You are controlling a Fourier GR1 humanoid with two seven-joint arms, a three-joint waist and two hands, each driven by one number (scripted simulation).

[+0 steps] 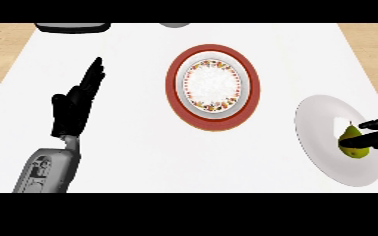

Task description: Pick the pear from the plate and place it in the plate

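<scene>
while the right hand (366, 139) clasps the pear (353, 150) on the white plate (321, 130), a straight lift clears the rim best; left hand (72, 109) rests open.

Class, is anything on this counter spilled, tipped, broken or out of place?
Nothing stands out. The pear sits on the white plate, the right robot hand around it; the patterned plate lies flat at centre.

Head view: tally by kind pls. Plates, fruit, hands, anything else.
Plates: 2 (red-rimmed plate, white plate)
Pears: 1 (pear, on the white plate)
Hands: 2 (left hand open, right hand curled on the pear)
Cut-off items at far edge: 2 (dark item, grey item)
Total: 7
</scene>
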